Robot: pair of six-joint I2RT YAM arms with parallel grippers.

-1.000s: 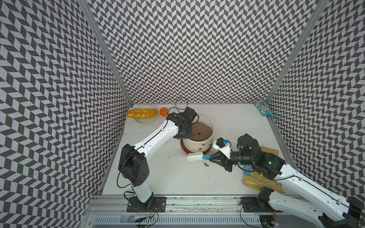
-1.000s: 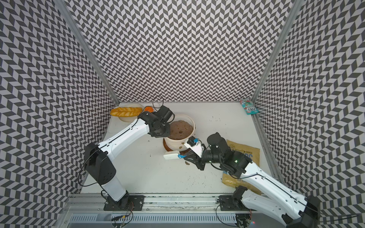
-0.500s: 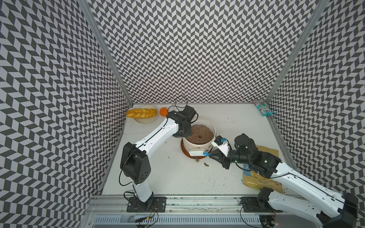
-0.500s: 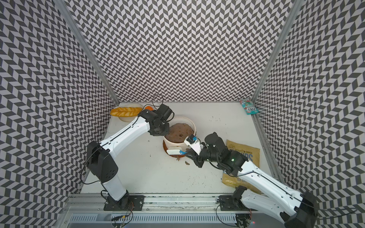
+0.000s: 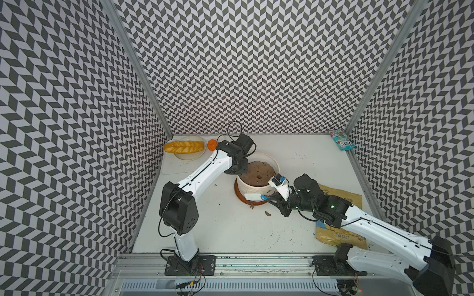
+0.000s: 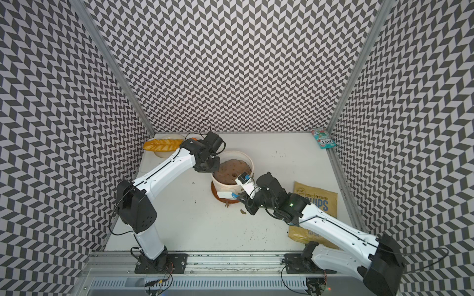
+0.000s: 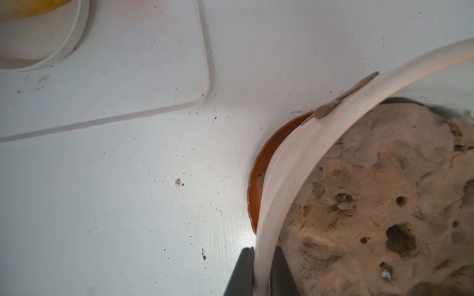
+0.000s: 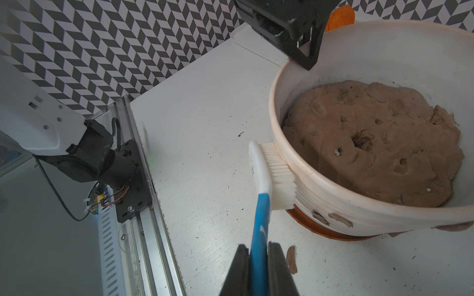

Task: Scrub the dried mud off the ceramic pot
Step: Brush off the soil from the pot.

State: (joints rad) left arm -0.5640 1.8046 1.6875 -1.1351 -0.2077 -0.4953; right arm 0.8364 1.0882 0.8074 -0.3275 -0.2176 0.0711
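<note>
Right fingers [image 8: 241, 261] clenched the brush [image 8: 261, 179], bristles against the ceramic pot [image 8: 320, 189]; dried mud [image 8: 341, 220] lay beside them, handle-side along the wall. Left fingers [image 7: 242, 269] clamped the rim.

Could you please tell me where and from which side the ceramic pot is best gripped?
I would grip the ceramic pot by its thick rim from above, one finger inside, one outside: the body is too wide for the jaws, and soil sits below the rim. Choose the side away from the brush, where the left gripper is clamped.
</note>
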